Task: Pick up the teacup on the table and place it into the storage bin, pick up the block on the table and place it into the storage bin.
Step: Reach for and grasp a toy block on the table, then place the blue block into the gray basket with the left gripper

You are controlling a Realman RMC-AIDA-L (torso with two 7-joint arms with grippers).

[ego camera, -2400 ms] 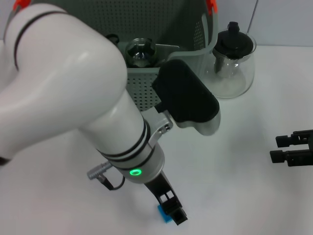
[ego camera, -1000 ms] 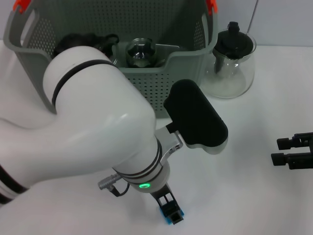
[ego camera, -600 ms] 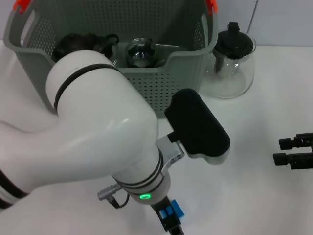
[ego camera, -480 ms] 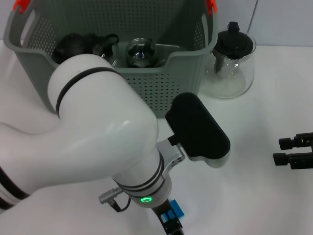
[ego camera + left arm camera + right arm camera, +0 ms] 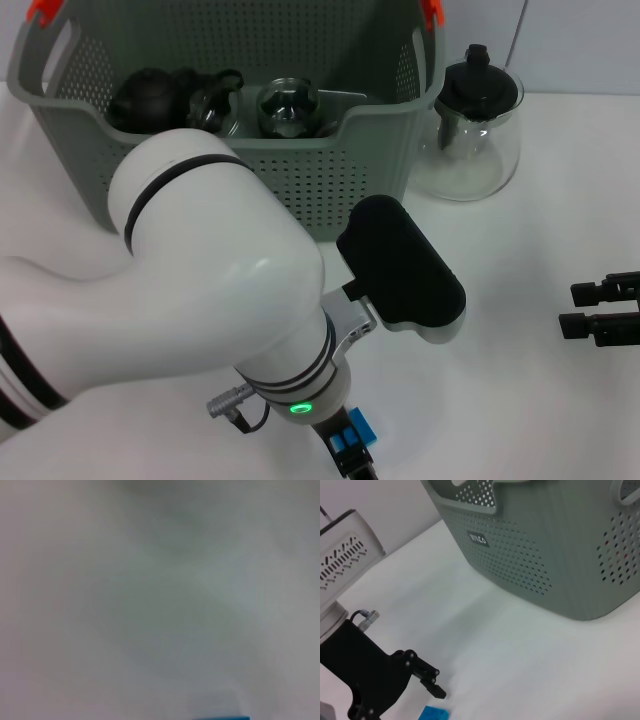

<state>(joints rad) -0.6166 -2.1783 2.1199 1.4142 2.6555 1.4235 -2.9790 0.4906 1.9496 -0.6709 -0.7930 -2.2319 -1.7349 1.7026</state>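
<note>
head view: left gripper (image 5: pixel 352 462) hangs released just beside the blue block (image 5: pixel 351 432), nearer arm; right gripper (image 5: pixel 604 307) idle, well apart.

small black label (image 5: pixel 479 538) on storage bin (image 5: pixel 560 555), lettering too small to read

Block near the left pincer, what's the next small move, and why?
Probably close the left pincer on the block. In the right wrist view the block lies flat on the table, just by the pincer's tip and apart from it, so it is not yet held. The right pincer sits parked at the right.
</note>
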